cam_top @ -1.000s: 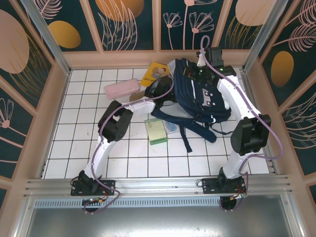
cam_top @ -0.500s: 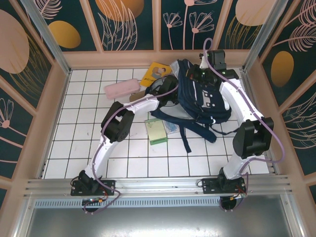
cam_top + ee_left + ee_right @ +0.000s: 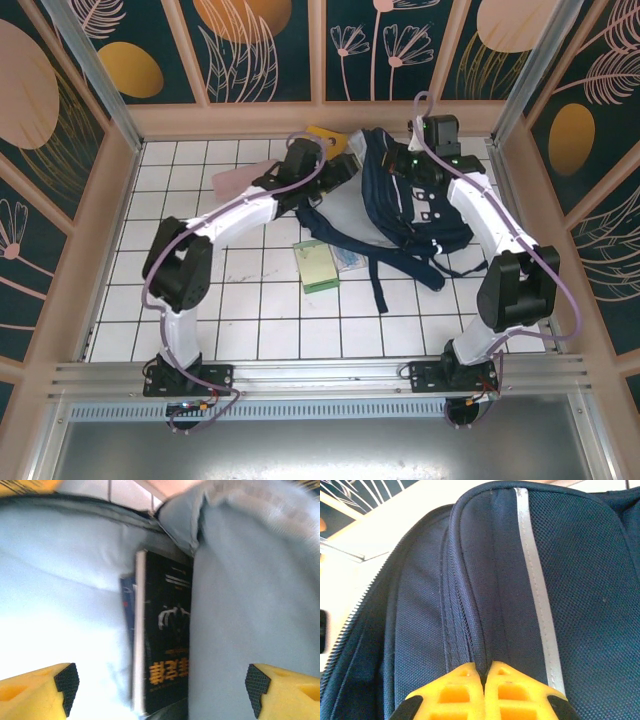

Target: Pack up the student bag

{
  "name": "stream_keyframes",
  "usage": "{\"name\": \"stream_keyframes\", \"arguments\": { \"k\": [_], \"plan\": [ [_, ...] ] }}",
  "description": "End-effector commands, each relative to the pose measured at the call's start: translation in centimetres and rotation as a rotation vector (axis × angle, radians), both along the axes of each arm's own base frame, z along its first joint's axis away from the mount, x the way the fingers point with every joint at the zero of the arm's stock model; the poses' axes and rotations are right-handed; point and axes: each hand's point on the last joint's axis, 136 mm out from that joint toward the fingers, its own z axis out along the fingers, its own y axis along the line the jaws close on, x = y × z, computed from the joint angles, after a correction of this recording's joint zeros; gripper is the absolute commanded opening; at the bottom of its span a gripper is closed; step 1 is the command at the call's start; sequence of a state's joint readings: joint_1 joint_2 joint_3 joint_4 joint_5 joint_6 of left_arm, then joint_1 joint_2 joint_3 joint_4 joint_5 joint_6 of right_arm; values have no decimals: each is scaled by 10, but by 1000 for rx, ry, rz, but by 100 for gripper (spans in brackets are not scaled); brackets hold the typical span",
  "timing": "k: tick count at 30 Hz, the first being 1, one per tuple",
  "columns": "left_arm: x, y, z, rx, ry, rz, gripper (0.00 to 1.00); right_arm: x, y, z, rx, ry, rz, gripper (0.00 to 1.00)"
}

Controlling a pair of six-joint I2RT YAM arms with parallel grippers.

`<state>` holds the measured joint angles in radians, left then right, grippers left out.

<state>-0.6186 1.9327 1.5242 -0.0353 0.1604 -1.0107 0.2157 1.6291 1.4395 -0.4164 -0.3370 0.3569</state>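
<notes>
Navy bag (image 3: 395, 215) sits just right of the centre of the white tiled table (image 3: 250, 320), up near the back wall, w/ its dark straps (image 3: 385, 265) trailing toward the near edge. Its mouth faces left and gapes open, pale lining (image 3: 340, 210) showing. Right gripper (image 3: 412, 165) is over the top of the bag, and in the wrist cam its yellow fingers (image 3: 465, 700) are pressed tight together (image 3: 484, 692) on a ridge of fabric by the zip, right beside the white stripe, so it's pinching the bag (image 3: 560, 555) there afaict. Left arm reaches across from the left side and the left gripper (image 3: 345, 165) is right at the bag's mouth. From its own cam the left gripper (image 3: 160, 687) is spread wide, one yellow finger (image 3: 35, 692) at each bottom corner, nothing between them and not touching anything. Straight ahead of it, inside the bag, a black book (image 3: 167, 650) stands on edge between two walls of light blue lining (image 3: 245, 605), w/ orange lettering on the cover; a bit blurry so can't read it. Outside the bag: a pink case (image 3: 238, 180) on the far left part of the table, half behind the left arm, a yellow card (image 3: 325, 135) by the back wall, and a green pad (image 3: 318, 265) mid-table just left of the straps.
</notes>
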Motion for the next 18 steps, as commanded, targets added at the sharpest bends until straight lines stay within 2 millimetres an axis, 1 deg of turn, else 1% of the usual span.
{"name": "stream_keyframes", "arguments": {
  "k": [1, 2, 4, 8, 11, 14, 17, 18],
  "plan": [
    [-2, 29, 2, 86, -47, 25, 87, -2, -39, -22, -142, 24, -123, 0],
    [-2, 37, 3, 108, -59, 29, 87, -4, -40, -27, -150, 33, -120, 0],
    [0, 53, 1, 154, -72, 52, 85, -8, -39, -30, -147, 36, -115, 0],
    [7, 82, -7, 239, -80, 81, 84, -11, -34, -25, -116, 15, -93, 0],
    [13, 98, -15, 310, -82, 86, 84, -12, -32, -23, -110, 10, -84, 0],
    [21, 109, -27, 347, -67, 83, 84, -13, -32, -26, -106, 18, -80, 0],
    [30, 110, -32, 371, -77, 66, 82, -15, -28, -31, -90, 30, -70, 0],
    [35, 107, -31, 377, -89, 61, 81, -16, -27, -32, -83, 32, -67, 0]
  ]
}}
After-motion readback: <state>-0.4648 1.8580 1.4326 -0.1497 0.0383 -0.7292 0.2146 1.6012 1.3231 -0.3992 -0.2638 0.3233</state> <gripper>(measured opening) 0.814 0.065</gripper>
